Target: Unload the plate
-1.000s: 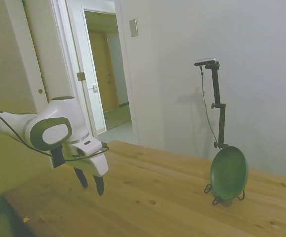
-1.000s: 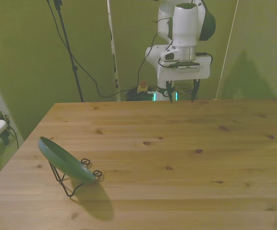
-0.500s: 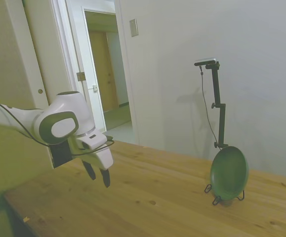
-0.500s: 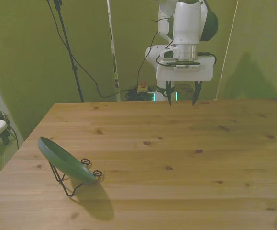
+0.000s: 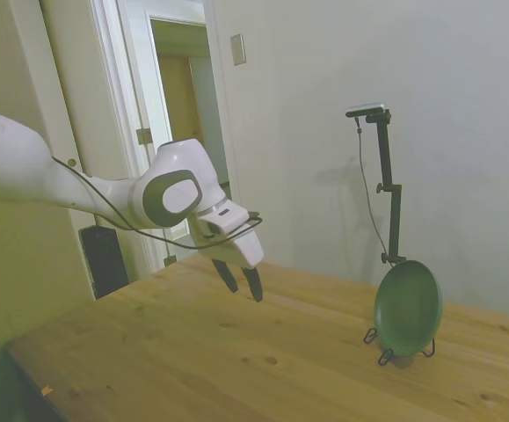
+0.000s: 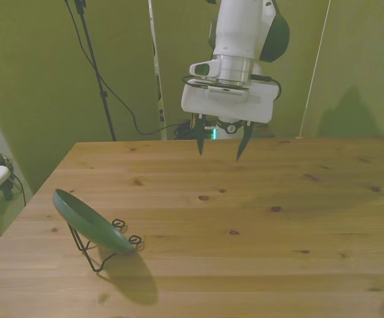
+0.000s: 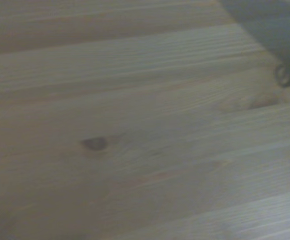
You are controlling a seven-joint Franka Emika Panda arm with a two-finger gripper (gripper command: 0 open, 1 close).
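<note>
The plate (image 6: pixel 85 228) leans tilted in a black wire stand (image 6: pixel 102 248) near the table's (image 6: pixel 258 238) corner at the front view's left. The pincer (image 6: pixel 219 144) hangs above the table's far part with its fingers spread and nothing between them, well apart from the plate. No writing or label can be read anywhere.

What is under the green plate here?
A thin black wire stand props the tilted plate on the wooden table. The plate hides where they meet.
</note>
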